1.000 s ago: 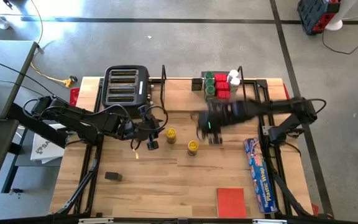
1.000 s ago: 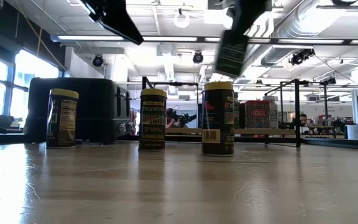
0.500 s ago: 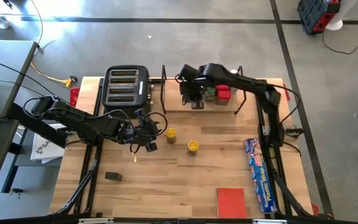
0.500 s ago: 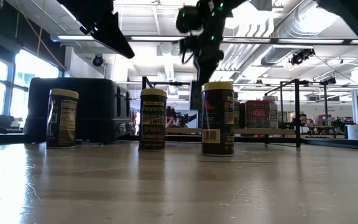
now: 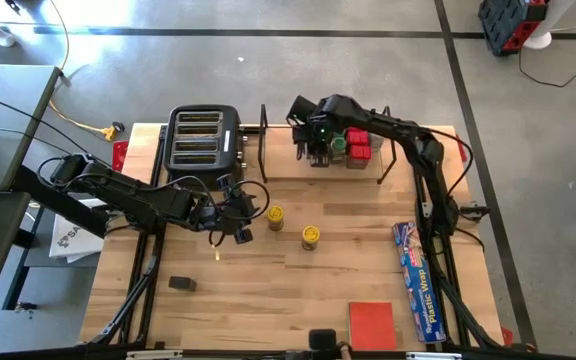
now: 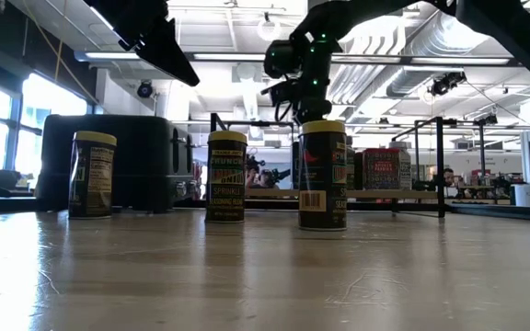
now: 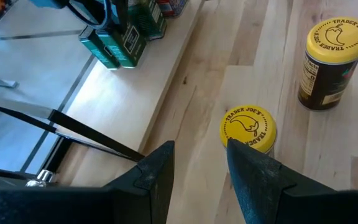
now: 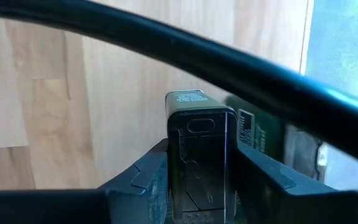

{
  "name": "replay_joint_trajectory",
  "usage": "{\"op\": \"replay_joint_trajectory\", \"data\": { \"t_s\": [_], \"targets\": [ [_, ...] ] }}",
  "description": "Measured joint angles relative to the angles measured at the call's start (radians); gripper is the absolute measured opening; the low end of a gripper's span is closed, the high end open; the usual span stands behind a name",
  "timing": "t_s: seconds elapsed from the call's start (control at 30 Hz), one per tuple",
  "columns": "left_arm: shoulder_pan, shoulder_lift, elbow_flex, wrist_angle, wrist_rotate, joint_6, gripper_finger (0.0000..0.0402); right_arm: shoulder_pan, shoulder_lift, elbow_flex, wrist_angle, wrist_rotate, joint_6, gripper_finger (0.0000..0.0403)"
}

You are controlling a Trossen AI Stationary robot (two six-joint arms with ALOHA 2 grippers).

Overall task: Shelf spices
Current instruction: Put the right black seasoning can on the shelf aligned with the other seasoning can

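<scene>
One small stiff green tin (image 8: 201,162), likely light, sits between the right gripper (image 5: 317,148) fingers by its flat sides over the shelf (image 5: 298,165).

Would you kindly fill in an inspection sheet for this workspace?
Surface: wood table.
Job's things: shelf holds red and green spices; three yellow-lidded jars on the table.
Clutter: toaster, blue wrap box, red square.
Grippers: right tool at the shelf, tin between its fingers; left tool open above a jar.
Cables: yellow cord on the floor.
Surroundings: concrete floor.
</scene>
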State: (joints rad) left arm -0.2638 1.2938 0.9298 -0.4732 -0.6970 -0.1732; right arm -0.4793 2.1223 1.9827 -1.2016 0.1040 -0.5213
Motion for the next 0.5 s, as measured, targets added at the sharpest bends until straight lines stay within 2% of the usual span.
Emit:
{"op": "replay_joint_trajectory", "data": {
  "t_s": [0.5],
  "targets": [
    [0.000, 0.000, 0.000, 0.000, -0.002, 0.001, 0.0142, -0.012, 0.000, 0.000, 0.004, 0.003, -0.038, 0.0163]
  ]
}}
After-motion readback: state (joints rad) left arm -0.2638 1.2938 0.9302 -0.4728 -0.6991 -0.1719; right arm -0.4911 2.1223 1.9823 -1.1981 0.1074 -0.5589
